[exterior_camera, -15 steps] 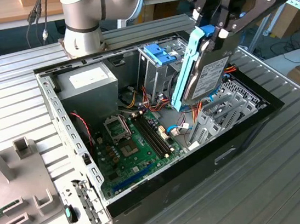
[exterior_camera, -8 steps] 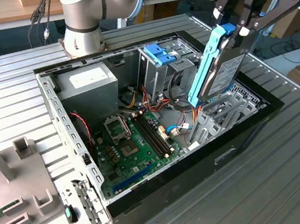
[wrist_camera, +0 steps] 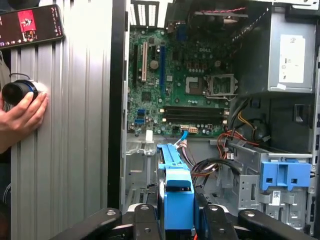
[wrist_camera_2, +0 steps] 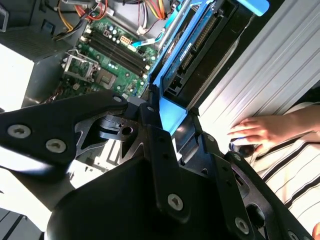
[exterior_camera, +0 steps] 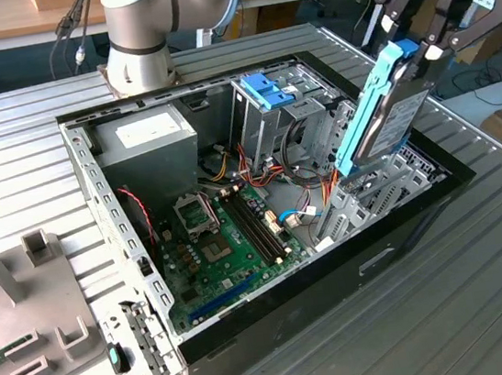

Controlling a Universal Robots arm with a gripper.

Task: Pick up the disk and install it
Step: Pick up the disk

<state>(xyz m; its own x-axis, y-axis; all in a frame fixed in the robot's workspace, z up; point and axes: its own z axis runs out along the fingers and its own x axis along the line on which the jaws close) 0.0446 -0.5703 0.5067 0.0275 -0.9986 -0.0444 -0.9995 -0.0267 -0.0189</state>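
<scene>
The disk (exterior_camera: 388, 116) is up in the air, tilted steeply on edge, its light-blue carrier frame facing the exterior view's left and its dark body behind. Its lower end dips just inside the open computer case (exterior_camera: 93, 185) at the exterior view's right side, above the grey bay brackets, and it is not seated in anything. The gripper (exterior_camera: 413, 44) has it by the top end, fingers clamped on either side of the blue tab, so the whole drive hangs below the pincer. In the first wrist view the frame (wrist_camera: 175, 172) runs straight out from between the black fingers (wrist_camera: 207, 215) toward the motherboard (wrist_camera: 175, 95). That edge-on hold looks chosen to line the carrier's narrow side up with the slot beneath. The drive cage with its blue-tabbed bracket (exterior_camera: 266, 91) stands just beside it, untouched. Off the case, a person's hand (wrist_camera: 22, 112) rests on the ribbed table (wrist_camera: 75, 150), on a dark knob (wrist_camera: 16, 92).
</scene>
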